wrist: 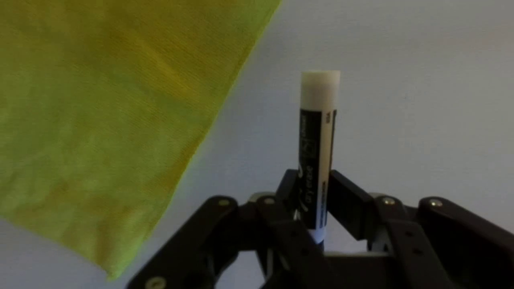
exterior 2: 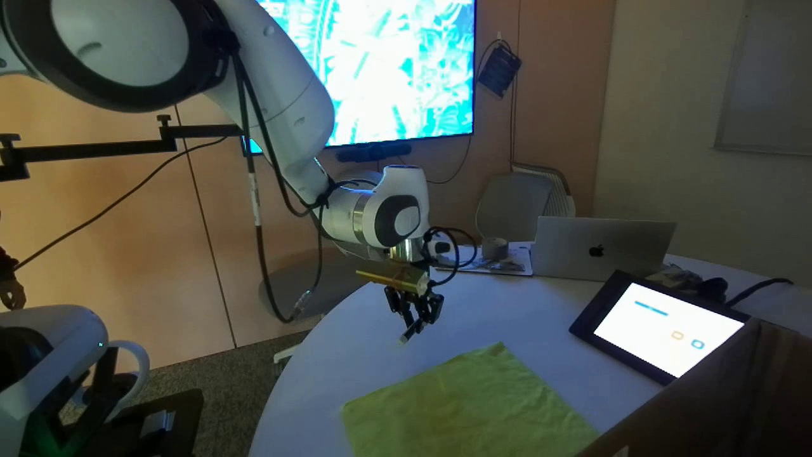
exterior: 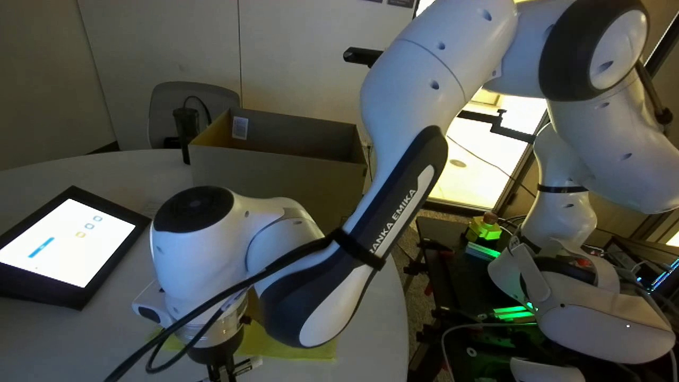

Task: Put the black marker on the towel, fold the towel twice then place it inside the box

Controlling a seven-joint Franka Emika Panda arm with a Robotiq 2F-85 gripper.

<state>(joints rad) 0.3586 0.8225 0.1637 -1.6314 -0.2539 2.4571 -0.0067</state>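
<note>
Black-and-white cylindrical marker (wrist: 315, 152) was pinched between black fingers (wrist: 351, 204).
Marker hung tilted over white round-edged table (exterior 2: 355, 349), beside yellow-green cloth towel (exterior 2: 469, 406), which lay spread flat; brown rectangular cardboard box (exterior: 276, 175) stood on table, top open.

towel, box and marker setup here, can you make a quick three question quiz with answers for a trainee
1. What is the hand holding in the wrist view?
2. True or false: in an exterior view, the towel lies spread out on the table.
3. Which of these is an open-topped container? a) the chair; b) the box; c) the tablet.

Key: 1. The black marker. 2. True. 3. b.
</note>
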